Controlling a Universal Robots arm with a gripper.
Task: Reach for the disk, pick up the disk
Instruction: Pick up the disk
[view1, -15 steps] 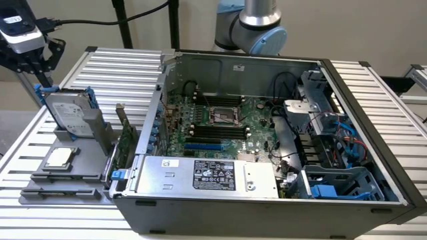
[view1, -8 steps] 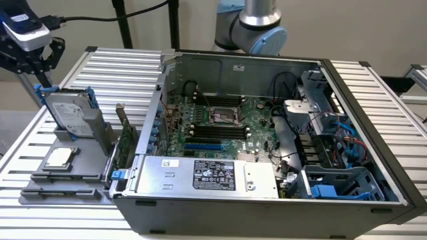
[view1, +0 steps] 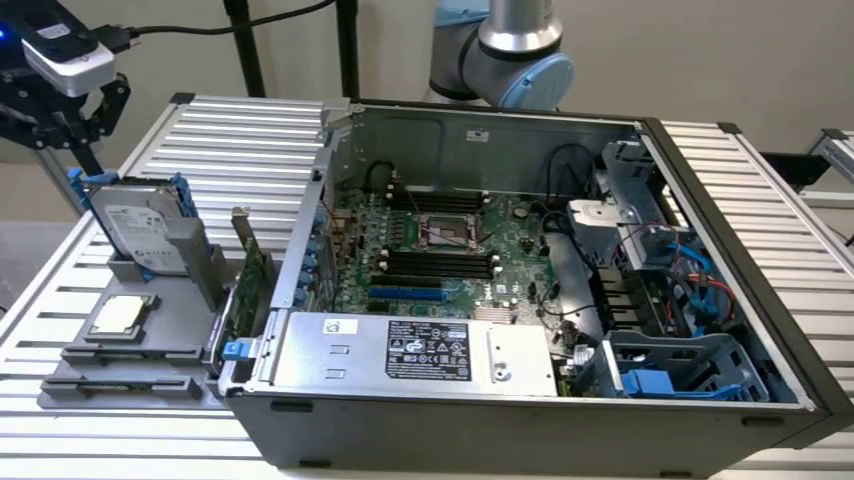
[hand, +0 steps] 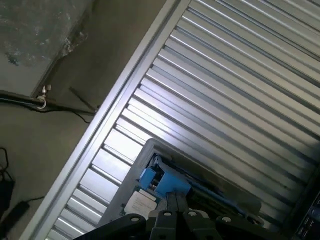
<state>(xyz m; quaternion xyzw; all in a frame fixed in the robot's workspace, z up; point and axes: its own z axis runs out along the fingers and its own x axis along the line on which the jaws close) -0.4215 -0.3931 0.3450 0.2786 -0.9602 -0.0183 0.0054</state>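
The disk (view1: 140, 230) stands on edge in a grey holder (view1: 200, 270) at the exterior view's left, its white label facing out and blue rails along its sides. My gripper (view1: 87, 165) hangs at its top far corner, fingers shut on nothing, just by the blue rail there. In the wrist view the dark fingers (hand: 167, 205) meet just by the blue rail of the disk (hand: 162, 180), with a bit of white label beside them. The disk is seated in the holder.
An open computer case (view1: 534, 420) stands right next to the holder, with a silver power supply box (view1: 414, 350) at its front. A small square chip (view1: 118, 315) lies on the grey fixture below the disk. The slatted aluminium table (hand: 225, 90) ends near the gripper, with floor and a cable (hand: 30, 100) beyond.
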